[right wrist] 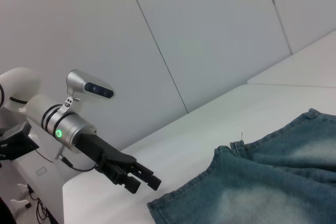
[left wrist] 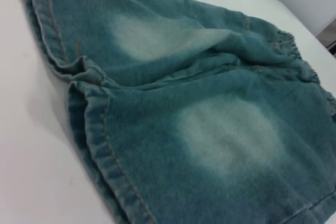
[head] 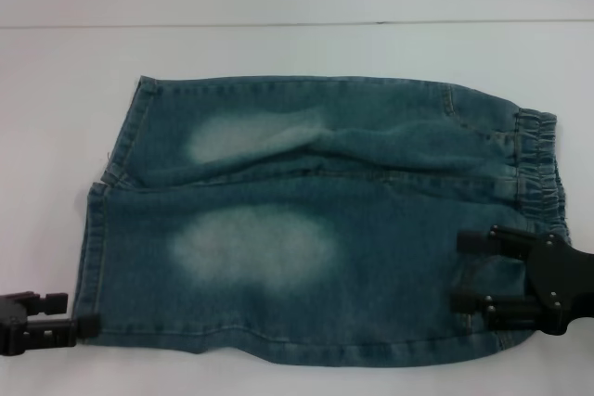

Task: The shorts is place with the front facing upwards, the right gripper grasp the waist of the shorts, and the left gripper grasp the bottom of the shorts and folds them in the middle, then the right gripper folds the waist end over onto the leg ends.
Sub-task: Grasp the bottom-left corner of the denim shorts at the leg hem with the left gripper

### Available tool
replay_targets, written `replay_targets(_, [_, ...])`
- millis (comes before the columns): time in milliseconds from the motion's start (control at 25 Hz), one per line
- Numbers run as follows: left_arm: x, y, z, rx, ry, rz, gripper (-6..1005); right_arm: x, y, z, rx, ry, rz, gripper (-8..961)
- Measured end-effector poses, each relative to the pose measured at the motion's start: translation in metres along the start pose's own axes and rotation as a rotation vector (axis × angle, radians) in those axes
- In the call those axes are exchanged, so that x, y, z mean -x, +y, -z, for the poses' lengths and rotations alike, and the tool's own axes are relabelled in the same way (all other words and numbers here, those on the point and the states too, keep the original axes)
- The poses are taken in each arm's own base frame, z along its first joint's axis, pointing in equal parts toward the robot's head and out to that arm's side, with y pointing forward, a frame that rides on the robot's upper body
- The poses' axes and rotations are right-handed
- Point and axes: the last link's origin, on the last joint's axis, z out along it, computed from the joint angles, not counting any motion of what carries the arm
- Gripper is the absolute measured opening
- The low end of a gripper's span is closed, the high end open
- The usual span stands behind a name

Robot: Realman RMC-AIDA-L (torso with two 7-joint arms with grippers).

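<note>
A: What's the setting?

B: A white table (head: 306,48) against pale panelled walls (right wrist: 210,40). The shorts (head: 316,220) lie flat on it, front up, two bleached patches showing.

A: Which end is which?

B: The waist (head: 536,159) is the puckered band on the side of the right gripper (head: 483,271). The leg ends (head: 102,220) lie toward the left gripper (head: 56,317).

A: What is the right gripper doing?

B: It sits over the near waist corner, above the denim, its two fingers spread apart with cloth showing between them. Nothing is clamped.

A: And the left?

B: It is at the near corner of the leg hem, fingertips just beside the hem edge. Its fingers are wide open, holding nothing. From its own wrist camera the hemmed legs (left wrist: 86,103) fill the foreground, the waistband lying beyond them.
</note>
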Motion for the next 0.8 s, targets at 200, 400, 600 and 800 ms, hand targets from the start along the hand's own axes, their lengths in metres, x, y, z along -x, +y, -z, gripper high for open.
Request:
replay_targets(200, [0.0022,0.0013,-0.0049,0.005,-0.027,0.003,886,-0.0003,0.0004,0.0003,0.001,0.0,-0.001,925])
replay_targets(400, [0.0016,0.002,-0.007,0.002,-0.038,-0.004,885,-0.0005,0.0007,0.0004,0.002,-0.001,-0.002,923])
replay_targets(600, [0.0008,0.0056,-0.0076,0.028,-0.046,-0.009,887,-0.0012,0.0011,0.0011,0.001,-0.002,-0.004,921])
replay_targets(800, [-0.0025,0.0071,-0.005,0.032,-0.047,-0.025,887,-0.001,0.0011,0.0009,0.001,-0.002,-0.004,920])
